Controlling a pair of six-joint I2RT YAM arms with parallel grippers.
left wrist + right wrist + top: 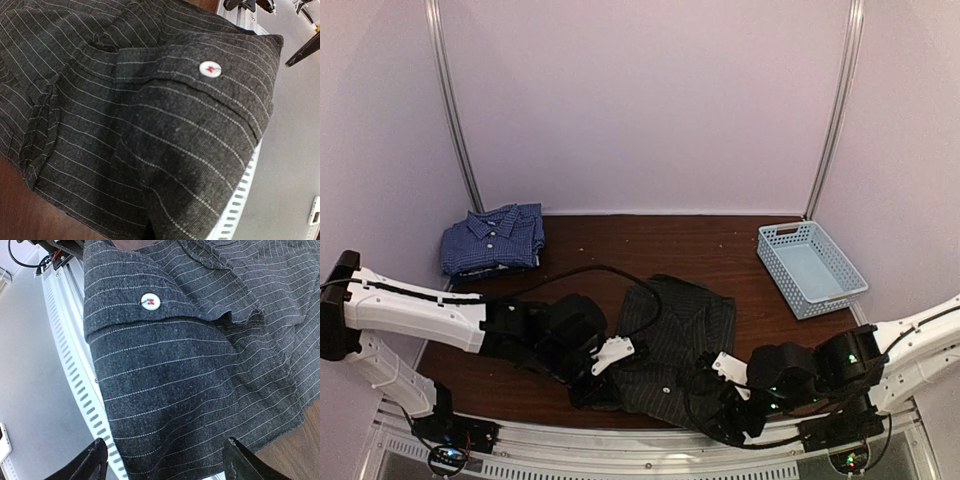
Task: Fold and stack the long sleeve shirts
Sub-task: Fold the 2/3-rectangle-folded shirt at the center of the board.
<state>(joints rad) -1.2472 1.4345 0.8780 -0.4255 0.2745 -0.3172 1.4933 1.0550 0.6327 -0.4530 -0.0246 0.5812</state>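
At the far left corner of the table (740, 250) the blue shirt (492, 238) lies folded, collar up, well apart from both arms. The left arm reaches in low from the left edge, and the left tool (618, 353) sits at the left border of the black shirt (675, 340). Its fingers do not appear in the left wrist view. The tool is clenched, but whether cloth is pinched in it cannot be told. The black shirt lies rumpled at the near centre of the table, between the two tools, and its near edge overhangs the slotted white rail (82, 395) at the table front. Both wrist views show pinstriped cloth at close range, with a folded band that carries a white button (149, 301) sewn with red thread. The right tool (167, 462) is at the near right border of the black shirt and is released: its two dark fingers (92, 462) stand wide apart, with the shirt's hem lying in the span between them. No cloth is gripped there. At the far right of the table the light blue basket (828, 295) stands near the wall, well apart from both shirts.
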